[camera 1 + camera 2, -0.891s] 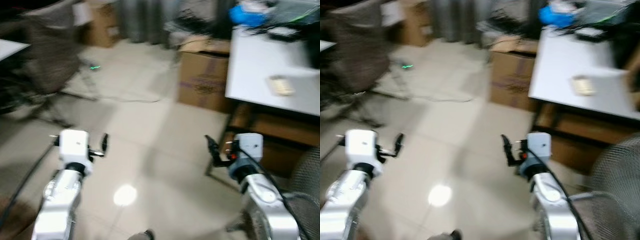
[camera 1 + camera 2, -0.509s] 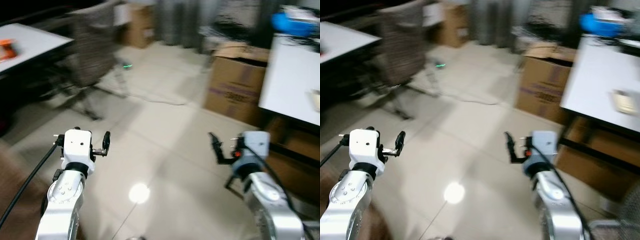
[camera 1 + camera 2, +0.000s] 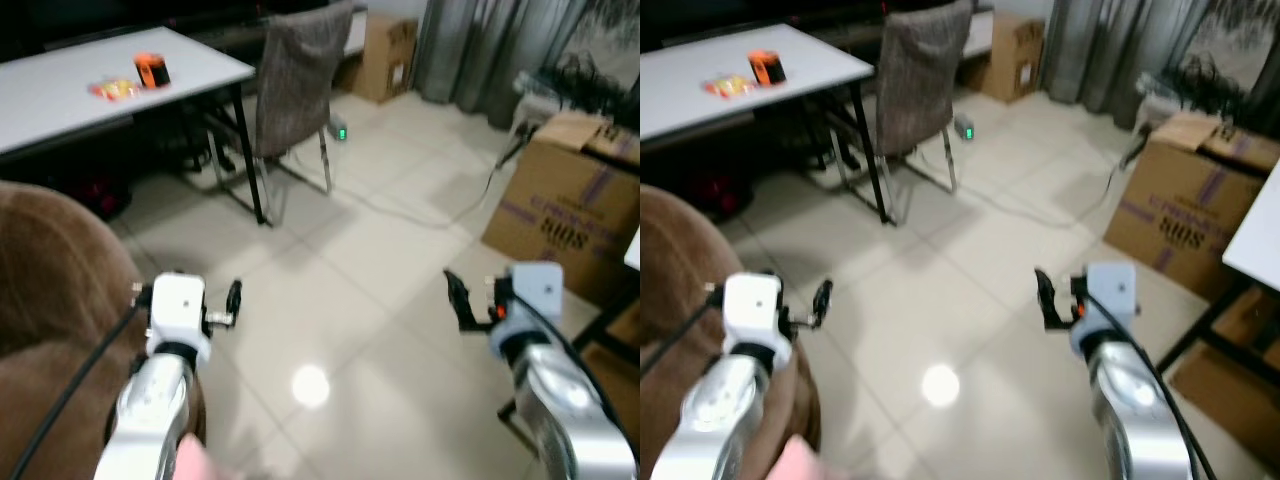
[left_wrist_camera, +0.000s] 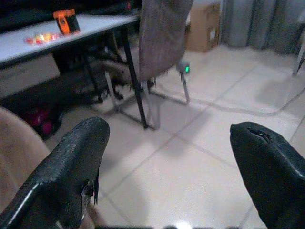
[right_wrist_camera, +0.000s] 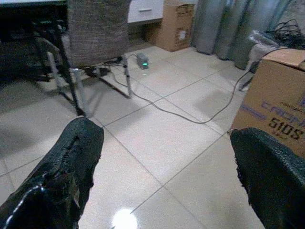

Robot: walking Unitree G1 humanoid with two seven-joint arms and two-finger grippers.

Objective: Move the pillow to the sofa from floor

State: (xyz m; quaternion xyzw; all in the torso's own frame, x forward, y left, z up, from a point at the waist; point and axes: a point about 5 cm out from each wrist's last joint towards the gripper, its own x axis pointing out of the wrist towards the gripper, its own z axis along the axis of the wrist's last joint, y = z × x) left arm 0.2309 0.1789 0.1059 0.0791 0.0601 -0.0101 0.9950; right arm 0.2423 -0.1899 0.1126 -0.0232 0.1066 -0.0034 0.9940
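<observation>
Floor [image 3: 380, 250]: pale glossy tile, one ceiling light reflected. White table [image 3: 60, 95] at left carries an orange object [image 3: 151, 70]; a grey fabric chair [image 3: 300, 75] stands beside it. Grey curtains [image 3: 490, 50] behind. Cardboard boxes: one [image 3: 560, 205] at right, one [image 3: 388, 55] by the curtains. A cable [image 5: 190, 112] crosses the tile.

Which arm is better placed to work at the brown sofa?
Left, probably. The left tool, fingers open, hangs beside the brown sofa at the robot's left; the right tool, also open, hangs over bare floor near the cardboard box.
</observation>
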